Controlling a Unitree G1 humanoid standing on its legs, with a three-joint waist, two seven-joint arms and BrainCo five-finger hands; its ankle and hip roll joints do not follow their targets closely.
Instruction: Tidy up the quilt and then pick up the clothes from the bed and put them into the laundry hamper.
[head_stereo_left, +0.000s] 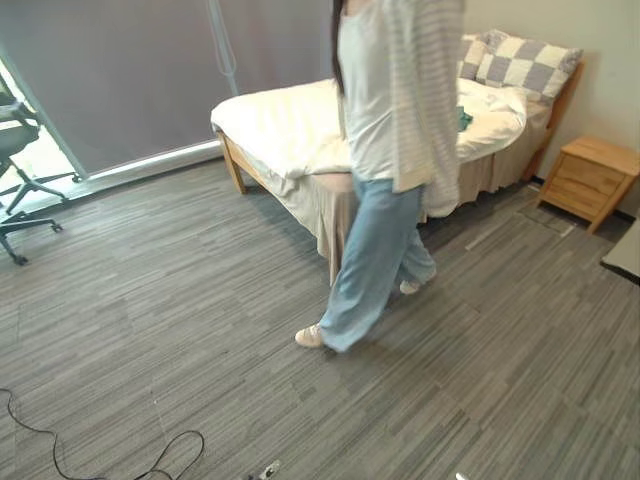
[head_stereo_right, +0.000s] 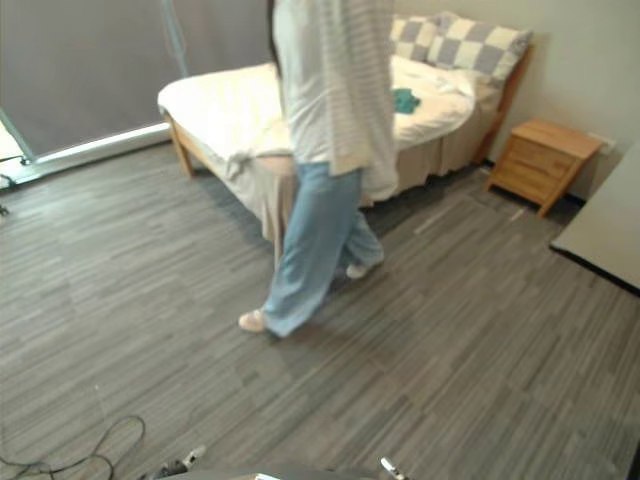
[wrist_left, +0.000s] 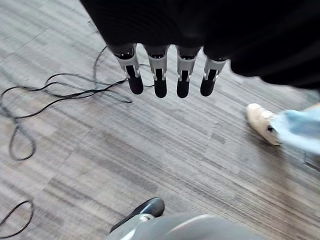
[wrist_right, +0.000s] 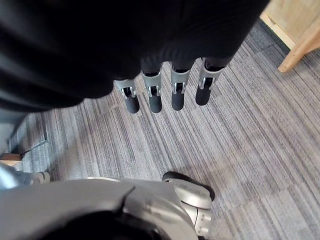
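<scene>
From the head camera I see the bed (head_stereo_left: 300, 130) at about 12 o'clock, well across the grey plank floor (head_stereo_left: 150, 320) from me. Its cream quilt (head_stereo_left: 285, 125) lies rumpled over the mattress and leaves the near corner uncovered. A teal piece of clothing (head_stereo_right: 405, 99) sits on the quilt toward the headboard end, around 1 o'clock, just short of the checked pillows (head_stereo_left: 525, 62).

A person (head_stereo_left: 385, 170) in a striped cardigan and light blue trousers is mid-stride right between me and the bed, blocking the middle of the mattress and part of the quilt's near edge. One pale shoe (wrist_left: 262, 123) of theirs also shows in the left wrist view.

At 2 o'clock a wooden nightstand (head_stereo_left: 588, 180) stands just beside the bed's head end. At 10 o'clock a black office chair (head_stereo_left: 20, 180) stands by the grey window blind (head_stereo_left: 130, 70).

My left hand (wrist_left: 167, 75) hangs over bare floor, fingers straight and slightly apart, holding nothing. My right hand (wrist_right: 165, 90) hangs the same way, fingers extended and empty, with a corner of wooden furniture (wrist_right: 295, 30) near it.
</scene>
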